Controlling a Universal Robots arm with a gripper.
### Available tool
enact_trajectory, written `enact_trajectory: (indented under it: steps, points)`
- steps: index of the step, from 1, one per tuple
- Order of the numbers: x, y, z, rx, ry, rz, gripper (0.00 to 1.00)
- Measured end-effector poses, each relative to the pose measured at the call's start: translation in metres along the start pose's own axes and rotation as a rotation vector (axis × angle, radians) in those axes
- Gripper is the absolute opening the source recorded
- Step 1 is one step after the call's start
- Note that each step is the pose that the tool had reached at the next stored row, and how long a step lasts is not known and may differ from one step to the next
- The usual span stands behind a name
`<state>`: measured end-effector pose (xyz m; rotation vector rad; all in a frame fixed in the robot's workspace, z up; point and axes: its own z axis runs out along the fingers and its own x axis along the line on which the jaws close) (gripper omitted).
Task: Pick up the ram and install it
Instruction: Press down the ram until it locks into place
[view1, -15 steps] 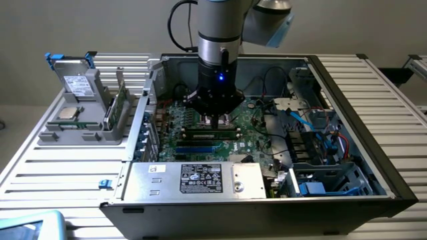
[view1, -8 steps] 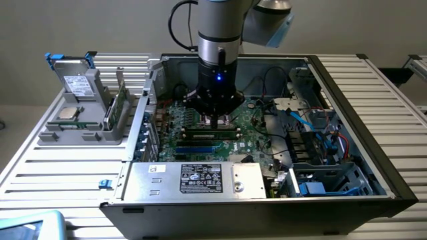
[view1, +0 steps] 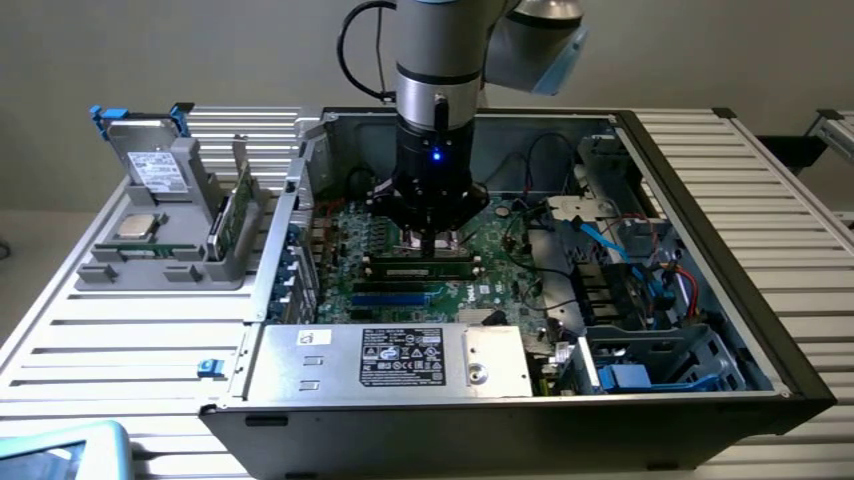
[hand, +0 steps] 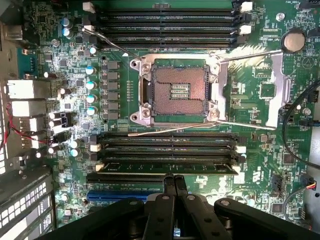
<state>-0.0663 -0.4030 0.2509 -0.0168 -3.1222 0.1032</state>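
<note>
Surface: white slatted metal (view1: 120, 330); carries one open computer case and one grey holder.
Case: dark sheet-metal box (view1: 507, 440), open on top, filling the middle and the exterior view's right of the surface.
Power supply: one silver box (view1: 387, 360) with a black-and-white label, against the case's near wall.
Motherboard: green, densely populated (view1: 507, 240); two banks of long black slots, one on each side of the socket.
Ram: narrow green stick with dark chips (view1: 424, 266), standing on edge in a slot of the near bank, mid-board. In the wrist view it is a thin green strip (hand: 170, 166).
Claw: black, two fingers pressed together (hand: 174, 181), gripping nothing. In the exterior view it hangs straight down (view1: 430, 245), tips just over the ram's top edge. Cannot tell if they touch.
Socket: one square socket in a silver metal frame (hand: 180, 90), bare, just past the ram.
Holder: grey moulded plastic (view1: 120, 272), near the surface's edge on the exterior view's left, beside the case.
In holder: one grey boxy drive with blue tabs (view1: 150, 165), upright; one square silver processor (view1: 138, 225), lying flat; one further green stick (view1: 235, 215), along the front; one green card, on edge at the side nearest the case.
</note>
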Motion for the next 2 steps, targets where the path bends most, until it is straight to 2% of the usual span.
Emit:
enact_trajectory:
  steps: [2]
  points:
    - [0.0000,0.0000,0.0000,0.0001,0.0000,0.000,0.11]
